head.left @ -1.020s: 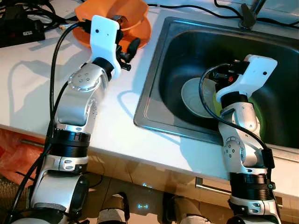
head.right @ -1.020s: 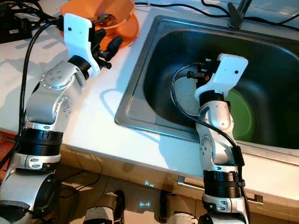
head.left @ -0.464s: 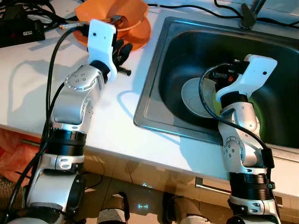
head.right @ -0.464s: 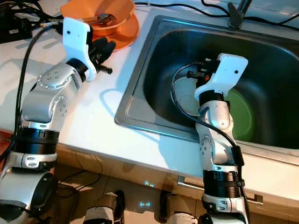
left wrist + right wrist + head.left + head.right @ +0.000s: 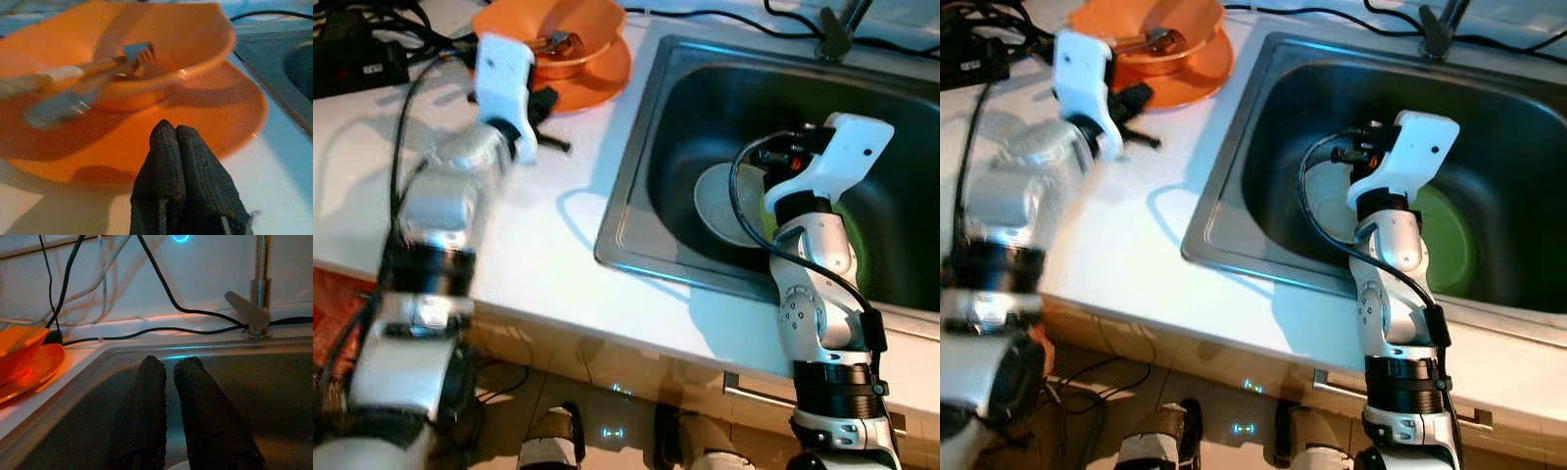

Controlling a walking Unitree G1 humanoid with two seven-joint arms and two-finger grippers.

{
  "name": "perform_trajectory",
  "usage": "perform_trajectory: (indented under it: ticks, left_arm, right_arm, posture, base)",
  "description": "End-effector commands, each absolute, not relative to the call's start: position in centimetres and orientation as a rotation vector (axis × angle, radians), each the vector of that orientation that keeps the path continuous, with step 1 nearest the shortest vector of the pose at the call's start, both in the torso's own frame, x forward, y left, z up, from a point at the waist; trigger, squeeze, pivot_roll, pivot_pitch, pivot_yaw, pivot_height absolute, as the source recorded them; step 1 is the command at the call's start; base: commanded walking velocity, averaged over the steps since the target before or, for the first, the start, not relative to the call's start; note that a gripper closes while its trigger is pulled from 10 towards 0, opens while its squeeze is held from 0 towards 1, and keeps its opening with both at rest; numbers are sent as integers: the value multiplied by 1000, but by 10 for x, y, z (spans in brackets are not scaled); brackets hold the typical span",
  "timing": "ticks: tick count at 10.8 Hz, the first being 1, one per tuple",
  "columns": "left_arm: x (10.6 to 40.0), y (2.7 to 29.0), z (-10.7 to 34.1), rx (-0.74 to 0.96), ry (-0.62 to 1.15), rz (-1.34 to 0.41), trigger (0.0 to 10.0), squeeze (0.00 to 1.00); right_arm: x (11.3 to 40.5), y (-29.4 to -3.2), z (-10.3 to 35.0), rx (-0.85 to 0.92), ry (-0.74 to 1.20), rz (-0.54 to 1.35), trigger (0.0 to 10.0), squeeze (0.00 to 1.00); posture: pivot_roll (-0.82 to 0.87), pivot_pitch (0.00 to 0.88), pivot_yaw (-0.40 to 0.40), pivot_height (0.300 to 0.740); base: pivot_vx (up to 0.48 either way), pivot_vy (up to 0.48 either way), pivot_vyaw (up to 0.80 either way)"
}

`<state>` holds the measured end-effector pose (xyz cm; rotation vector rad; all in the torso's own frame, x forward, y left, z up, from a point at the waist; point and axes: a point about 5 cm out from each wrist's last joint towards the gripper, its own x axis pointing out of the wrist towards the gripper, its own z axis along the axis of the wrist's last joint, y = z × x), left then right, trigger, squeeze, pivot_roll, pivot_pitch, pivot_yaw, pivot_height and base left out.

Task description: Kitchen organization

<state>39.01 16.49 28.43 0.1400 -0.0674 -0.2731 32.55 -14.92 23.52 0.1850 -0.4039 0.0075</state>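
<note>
**A:** Nearest first, then. What is the main risk at the sink?

**B:** The right gripper [image 5: 168, 382] hangs over the sink [image 5: 636, 215], above the white plate [image 5: 720, 201] and the green plate [image 5: 1449, 245] on the basin floor. Its jaws stand nearly together, a thin gap between them, holding nothing. A descent in that state would, in my judgement, strike the plates and not take one. They look glazed and slick, so chipping or sliding is possible.

**A:** And on the counter [image 5: 509, 245]?

**B:** The left gripper [image 5: 177, 134] sits low over the white surface, just beside the rim of the orange plate [image 5: 220, 122]. Its jaws are pressed together, empty. The left arm is blurred in both eye views, so its exact pose is uncertain.

**A:** Hazard there?

**B:** A forward push could shove the plate toward the cables [image 5: 372, 29] behind it, or tip the orange bowl [image 5: 186, 44] stacked on it.

**A:** Contents of the bowl?

**B:** A fork [image 5: 134, 51] and another utensil, lying loose and tilted against the bowl wall. A jolt would likely spill them.
</note>
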Motion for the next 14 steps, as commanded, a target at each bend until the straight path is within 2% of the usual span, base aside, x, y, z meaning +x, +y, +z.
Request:
perform_trajectory:
  ticks: [1,2,8,14]
  left_arm:
    - [392,166,293,143,-92,-272,2118,0]
    - [394,168,296,141,-93,-261,10000,0]
    - [418,178,302,-39,-44,-207,10000,0]
    - [426,169,300,-23,-2,-208,10000,0]
  right_arm:
    - [326,-148,233,190,-402,2,10000,0]
    - [326,-148,233,190,-403,2,10000,0]
    - [328,-146,234,193,-413,10,10000,0]
    - [328,-146,234,192,-413,6,10000,0]
  posture:
    - [110,244,12,740]
    - [111,244,13,740]
    - [105,209,19,740]
    - [95,227,27,740]
  base:
    - [0,0,0]
    - [0,0,0]
    - [0,0,0]
    - [0,0,0]
